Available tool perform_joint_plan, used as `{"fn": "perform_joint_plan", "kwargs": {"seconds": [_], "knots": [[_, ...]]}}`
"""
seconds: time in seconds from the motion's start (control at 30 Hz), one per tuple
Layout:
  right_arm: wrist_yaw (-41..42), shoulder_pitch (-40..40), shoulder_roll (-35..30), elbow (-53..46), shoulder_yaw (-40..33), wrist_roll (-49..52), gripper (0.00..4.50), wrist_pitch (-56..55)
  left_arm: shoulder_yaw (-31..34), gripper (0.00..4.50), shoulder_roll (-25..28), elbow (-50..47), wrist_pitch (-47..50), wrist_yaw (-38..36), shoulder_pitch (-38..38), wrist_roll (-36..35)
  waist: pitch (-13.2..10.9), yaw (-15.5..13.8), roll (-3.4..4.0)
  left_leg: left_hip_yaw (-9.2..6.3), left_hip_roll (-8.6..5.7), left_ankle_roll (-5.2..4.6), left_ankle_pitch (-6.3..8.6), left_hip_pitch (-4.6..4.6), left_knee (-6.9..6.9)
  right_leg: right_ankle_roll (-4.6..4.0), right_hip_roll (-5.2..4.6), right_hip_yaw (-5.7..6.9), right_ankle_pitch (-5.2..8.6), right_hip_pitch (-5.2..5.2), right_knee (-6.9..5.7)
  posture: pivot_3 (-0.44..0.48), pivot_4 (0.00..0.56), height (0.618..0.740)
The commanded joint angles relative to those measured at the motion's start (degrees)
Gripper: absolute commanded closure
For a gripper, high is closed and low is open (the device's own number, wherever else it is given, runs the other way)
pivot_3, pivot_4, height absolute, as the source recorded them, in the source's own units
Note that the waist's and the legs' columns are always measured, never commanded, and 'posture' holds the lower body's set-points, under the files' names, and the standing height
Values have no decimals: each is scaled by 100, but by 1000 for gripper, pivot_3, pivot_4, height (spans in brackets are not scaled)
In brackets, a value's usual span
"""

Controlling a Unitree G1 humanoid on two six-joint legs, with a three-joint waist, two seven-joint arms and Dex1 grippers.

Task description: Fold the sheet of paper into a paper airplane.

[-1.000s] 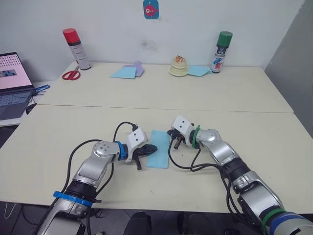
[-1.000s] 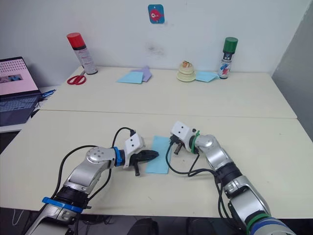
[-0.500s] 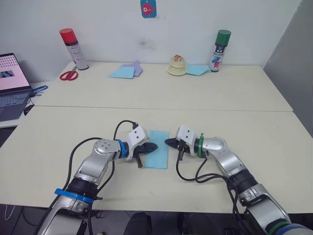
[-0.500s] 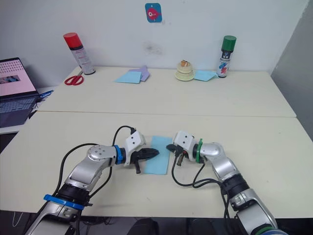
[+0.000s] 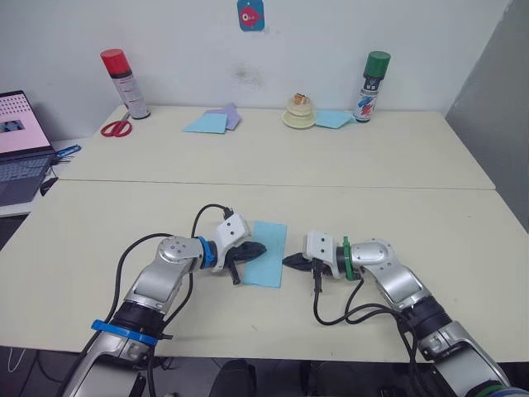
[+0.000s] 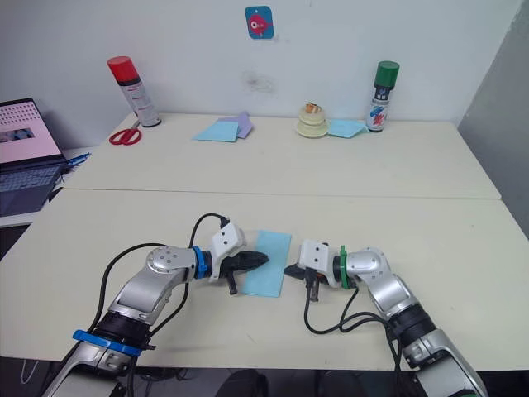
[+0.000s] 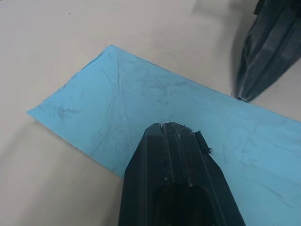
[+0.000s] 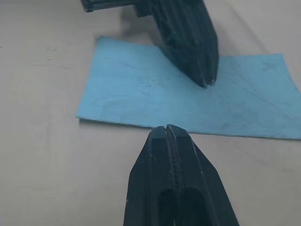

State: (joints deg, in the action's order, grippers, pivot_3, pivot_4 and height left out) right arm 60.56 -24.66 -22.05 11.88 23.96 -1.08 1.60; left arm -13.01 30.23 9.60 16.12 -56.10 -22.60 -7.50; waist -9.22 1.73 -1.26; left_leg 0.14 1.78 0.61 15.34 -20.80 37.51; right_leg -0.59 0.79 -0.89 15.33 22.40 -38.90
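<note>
The sheet of paper (image 5: 268, 251) is light blue and creased. It lies flat as an oblong on the near table, between my two grippers. My left gripper (image 5: 261, 247) is shut, and its tip (image 7: 171, 128) presses down on the paper's left half. My right gripper (image 5: 287, 261) is also shut and holds nothing. Its fingertips (image 8: 167, 129) rest on the table just off the paper's right edge, near the middle of that edge. The two tips point at each other across the sheet. A paper airplane is out of view.
On the far table stand a red-capped spray can (image 5: 118, 81) and a green-capped can (image 5: 371, 86). Also there are scissors (image 5: 118, 126), light-blue and lilac sheets (image 5: 216, 121), a cream object (image 5: 301, 112) and another blue sheet (image 5: 335, 119). A laptop (image 5: 21, 141) sits at the left.
My right gripper has pulled back from the paper's far right edge, moving nearer and to the right. The paper now lies wider and flatter. The left gripper has stayed on the sheet.
</note>
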Motion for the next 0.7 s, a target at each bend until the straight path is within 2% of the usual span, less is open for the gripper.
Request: {"fn": "perform_joint_plan", "kwargs": {"seconds": [0.03,0.23,0.4,0.7], "knots": [[385,337,-131,-31,566,-256,4470,133,-58,4500,56,101,140,57,105,147,1,-1,-2,-1,0,0,0,0,-4,-2,0,2,1,0,2,0,150,729],[-92,259,-127,-314,-28,-57,4470,-63,-88,4500,44,79,150,61,114,162,6,-3,-7,0,-2,1,-1,7,-48,-4,-1,4,7,0,26,0,150,729],[-175,68,-239,-598,-490,298,4470,256,-109,4500,55,52,131,72,150,173,-7,-5,-10,1,-6,2,-1,0,-50,-2,-6,3,7,6,27,0,150,729],[-759,-655,490,772,-255,-181,4470,-78,-184,4500,52,48,108,40,142,211,-10,-1,-9,3,-4,1,-1,-4,-54,-3,-5,2,7,17,25,0,150,729]]}}
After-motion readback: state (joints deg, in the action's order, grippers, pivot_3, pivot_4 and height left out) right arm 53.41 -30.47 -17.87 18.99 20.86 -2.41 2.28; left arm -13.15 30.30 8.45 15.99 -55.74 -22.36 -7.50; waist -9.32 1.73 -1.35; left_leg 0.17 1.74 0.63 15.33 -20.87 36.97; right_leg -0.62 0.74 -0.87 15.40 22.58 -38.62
